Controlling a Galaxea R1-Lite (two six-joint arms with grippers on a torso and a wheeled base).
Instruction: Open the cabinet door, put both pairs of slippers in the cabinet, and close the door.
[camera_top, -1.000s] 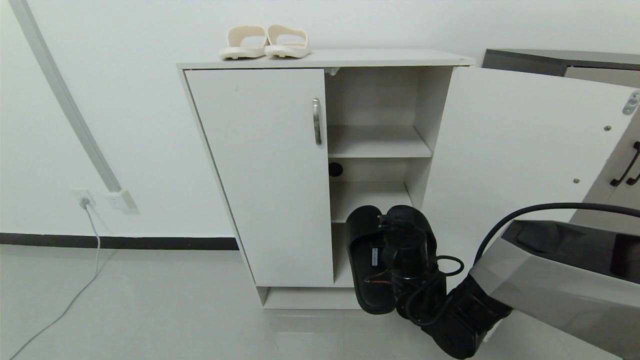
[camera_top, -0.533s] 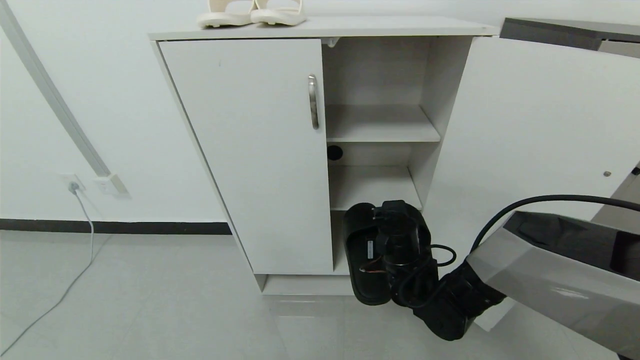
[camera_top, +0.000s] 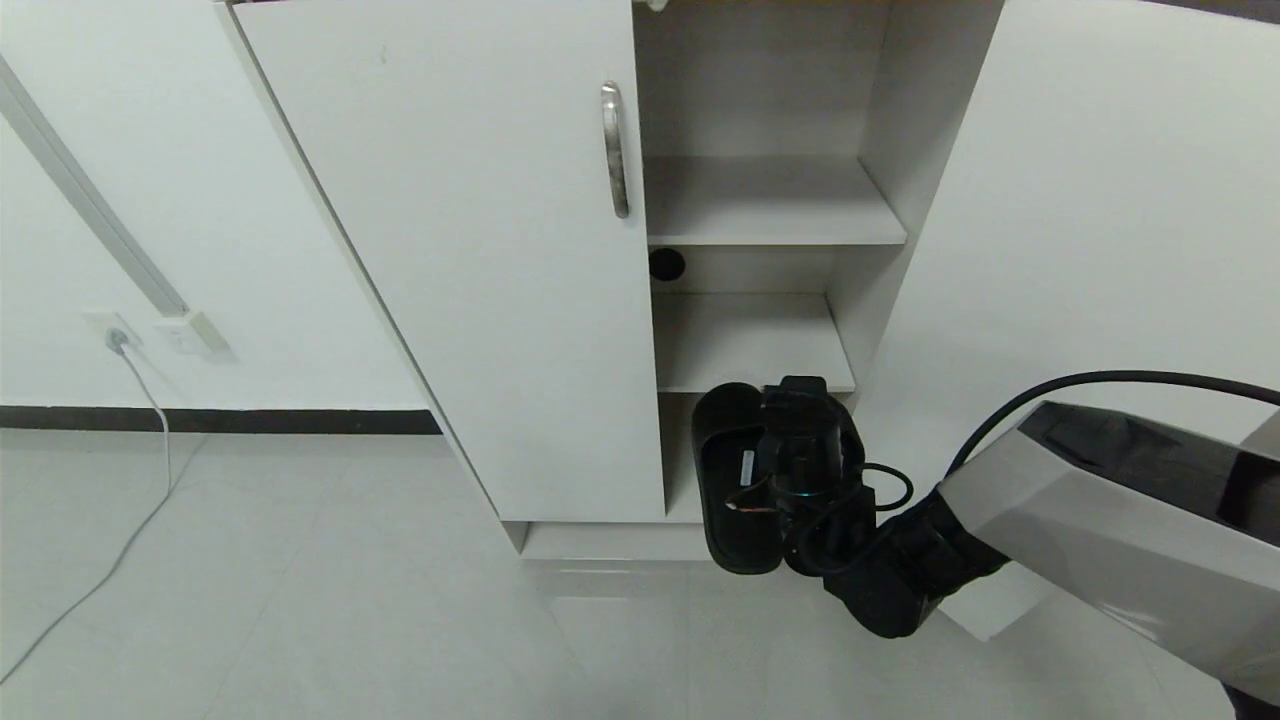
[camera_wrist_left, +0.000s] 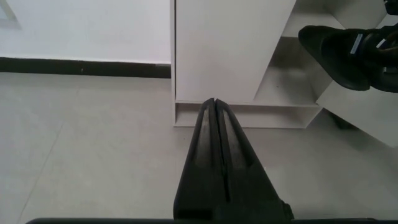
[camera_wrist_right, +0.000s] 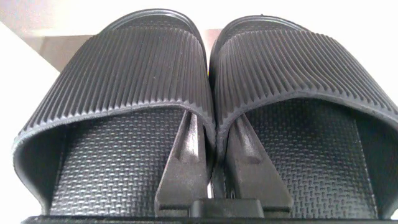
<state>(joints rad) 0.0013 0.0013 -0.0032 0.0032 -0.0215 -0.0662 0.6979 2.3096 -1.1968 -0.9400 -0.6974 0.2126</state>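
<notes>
Door (camera_top: 1100, 200) open, first pair not yet shelved
Right gripper (camera_wrist_right: 214, 163), jaws clamped on black slippers (camera_top: 733, 485), at cabinet (camera_top: 760, 205) bottom's front edge; left gripper (camera_wrist_left: 214, 111), jaws closed, empty. Second pair, closing left.

slippers (camera_wrist_right: 149, 93): matt black; straps finely ribbed in straight lines, footbeds in a small grid texture; a small white label on one.
right gripper (camera_wrist_right: 215, 134): black fingers, one tucked under each strap.
left gripper (camera_wrist_left: 214, 106): black.
cabinet (camera_top: 450, 250): plain white, doors and shelves alike, just beyond the right gripper.
door handle (camera_top: 615, 150): silver.
floor (camera_top: 250, 600): pale grey glossy tiles, below both grippers.
wall (camera_top: 100, 100): white.
skirting strip (camera_top: 200, 420): black.
</notes>
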